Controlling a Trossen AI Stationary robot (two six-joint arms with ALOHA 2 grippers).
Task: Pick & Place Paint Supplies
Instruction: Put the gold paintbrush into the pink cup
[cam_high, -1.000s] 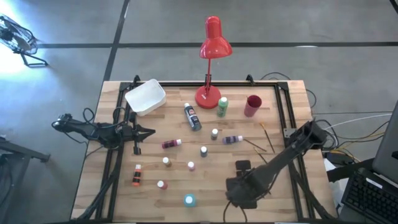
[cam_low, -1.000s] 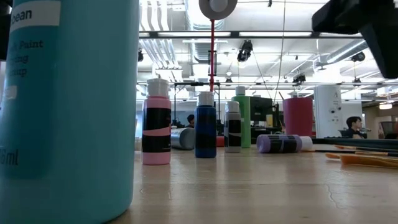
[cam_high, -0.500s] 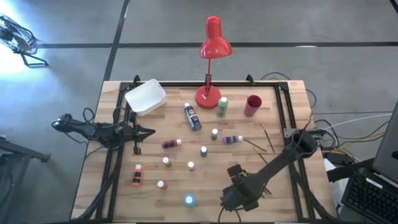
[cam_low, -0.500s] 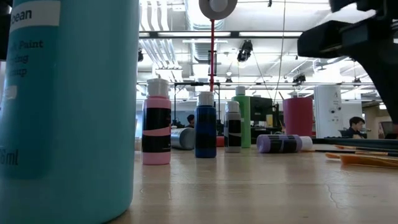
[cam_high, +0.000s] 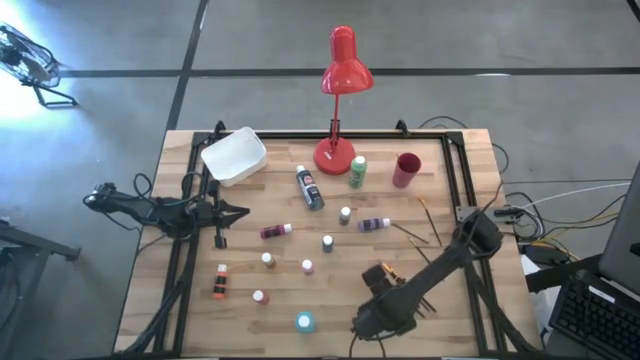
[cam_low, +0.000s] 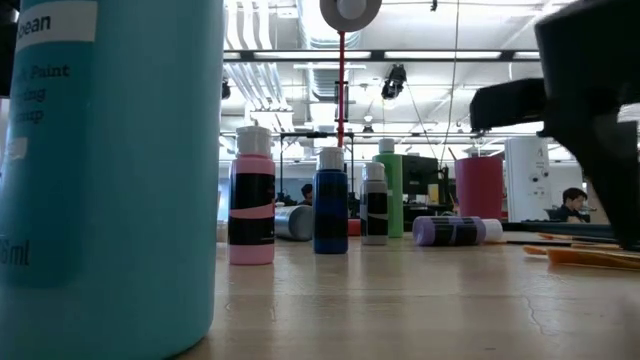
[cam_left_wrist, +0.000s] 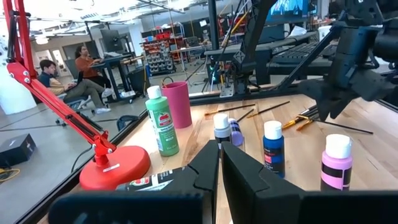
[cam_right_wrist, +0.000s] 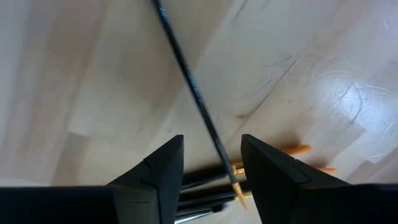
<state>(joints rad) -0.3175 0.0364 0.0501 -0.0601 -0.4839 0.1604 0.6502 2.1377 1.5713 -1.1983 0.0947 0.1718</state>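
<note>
**Right hand over the brushes, left hand parked at the bench edge**

The right hand hangs low over the front right part of the bench, its two fingers parted with nothing between them. In the right wrist view a thin dark paintbrush lies slantwise on the wood and runs down into the gap between the fingers, with the orange tips of more brushes just beside it. Whether a finger touches the brush cannot be told.

The left hand rests at the bench's left side, fingers pressed together and empty.

The small paint bottles are scattered across the middle of the bench. A green bottle stands next to the red desk lamp, near a dark red cup. A purple bottle lies on its side, and so does an orange bottle towards the front left. A teal bottle stands at the front edge, and a white tub sits at the back left. More brushes lie on the right side of the bench.
</note>
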